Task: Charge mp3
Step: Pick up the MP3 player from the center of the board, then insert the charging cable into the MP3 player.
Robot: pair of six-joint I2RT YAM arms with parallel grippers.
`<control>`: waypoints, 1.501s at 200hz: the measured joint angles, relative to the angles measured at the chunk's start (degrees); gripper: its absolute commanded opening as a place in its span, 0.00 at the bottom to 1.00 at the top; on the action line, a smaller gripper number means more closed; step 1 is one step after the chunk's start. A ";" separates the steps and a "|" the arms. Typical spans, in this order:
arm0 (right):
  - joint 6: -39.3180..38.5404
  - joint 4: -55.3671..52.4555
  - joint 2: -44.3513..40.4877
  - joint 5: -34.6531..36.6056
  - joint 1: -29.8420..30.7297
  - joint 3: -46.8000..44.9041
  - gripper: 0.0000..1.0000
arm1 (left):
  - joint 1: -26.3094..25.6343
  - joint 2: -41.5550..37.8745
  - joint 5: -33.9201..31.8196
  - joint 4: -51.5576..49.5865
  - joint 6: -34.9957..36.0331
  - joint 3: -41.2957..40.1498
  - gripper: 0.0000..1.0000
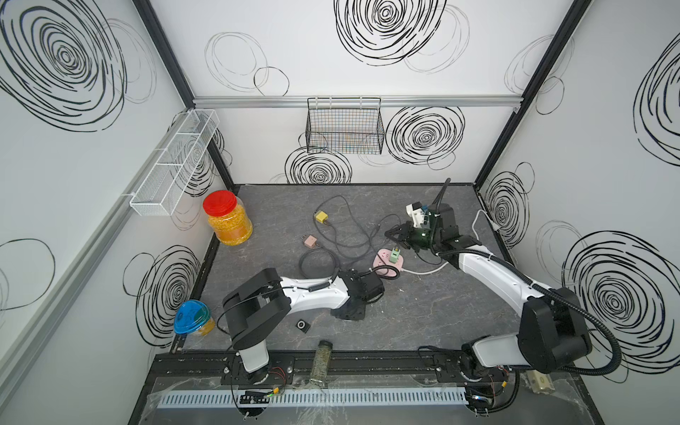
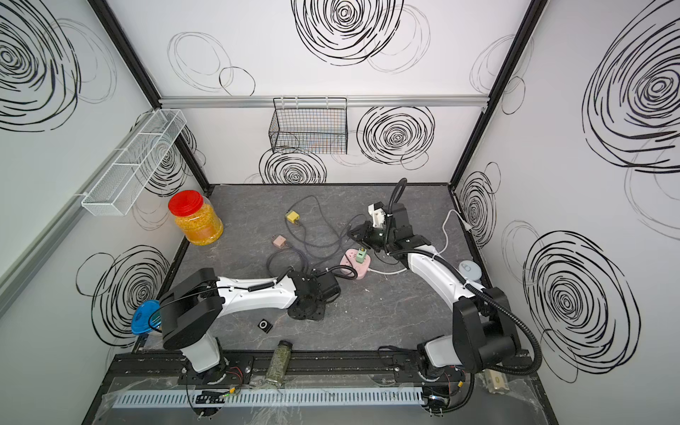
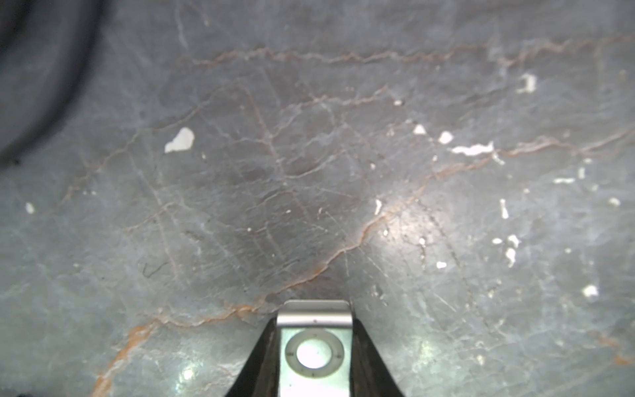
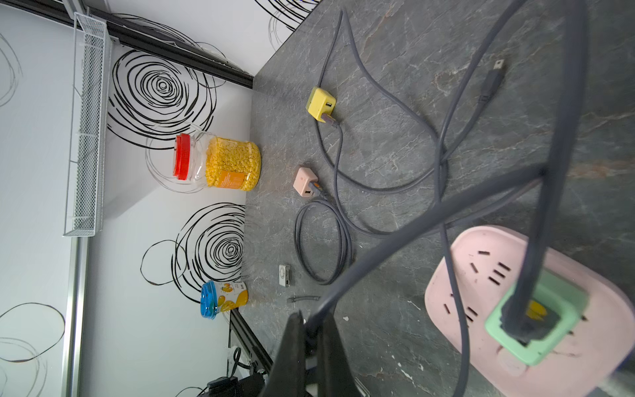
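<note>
A silver mp3 (image 3: 314,354) with a round click wheel sits between the black fingers of my left gripper (image 3: 314,321), which press on both its sides just above the table. In both top views the left gripper (image 1: 349,312) (image 2: 305,312) points down at the table's middle front and hides what it holds. My right gripper (image 4: 311,326) (image 1: 392,233) is shut on a grey cable (image 4: 429,209). The cable leads to a green charger (image 4: 508,343) plugged into the pink power strip (image 4: 481,275) (image 1: 382,263).
A small dark square gadget with a ring (image 1: 303,325) lies left of the left gripper. A yellow charger (image 1: 321,216), a pink charger (image 1: 309,241) and loose grey cables (image 1: 318,261) cover the middle. A red-lidded jar (image 1: 226,217) and a blue-lidded cup (image 1: 193,318) stand at the left.
</note>
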 measured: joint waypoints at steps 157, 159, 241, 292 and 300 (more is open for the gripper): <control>-7.23 4.59 -9.20 17.29 13.53 0.39 0.00 | 25.81 -29.49 13.94 19.10 2.58 -7.45 0.25; -7.26 5.11 -9.33 17.59 13.81 0.31 0.00 | 26.10 -29.49 14.21 19.71 2.49 -7.45 0.25; -9.51 25.16 -11.04 28.96 23.65 -8.41 0.00 | 30.64 -25.46 24.83 42.56 -3.56 -6.97 0.26; -11.06 34.38 -10.84 33.57 25.55 -10.43 0.00 | 30.86 -24.79 27.80 49.22 -7.72 -7.23 0.26; -11.10 35.15 -10.75 34.18 25.59 -10.75 0.00 | 30.86 -24.79 28.00 50.34 -8.46 -7.39 0.26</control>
